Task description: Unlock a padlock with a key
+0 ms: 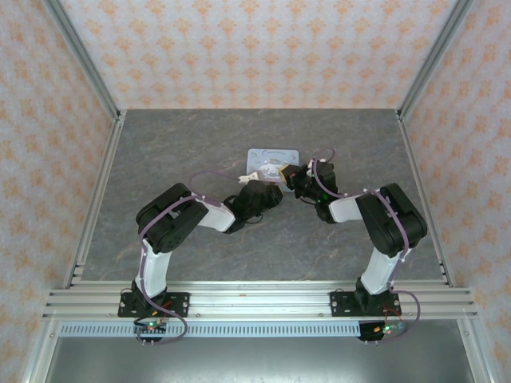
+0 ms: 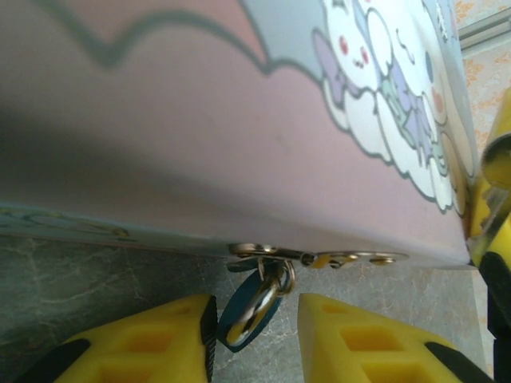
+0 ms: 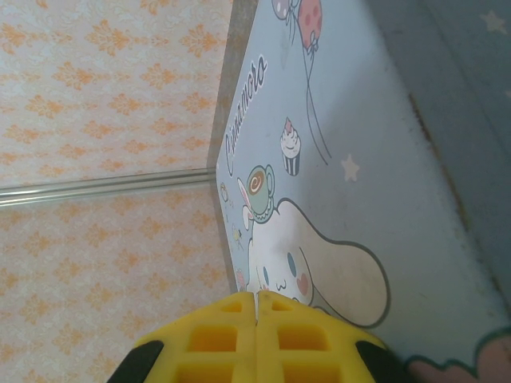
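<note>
Padlock [image 2: 238, 315] hangs between jaws of narrowly open left gripper [image 2: 255, 309]; right gripper [image 3: 256, 299] closed.

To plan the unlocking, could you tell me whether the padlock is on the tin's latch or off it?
On. The padlock hangs by its shackle from the latch on the tin. Locked or not: cannot tell.

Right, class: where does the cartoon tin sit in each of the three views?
Top external: tin just above picture centre.
Left wrist: tin across the upper two thirds.
Right wrist: tin over the right half.
Shared landmark: the orange-patterned wall.
</note>
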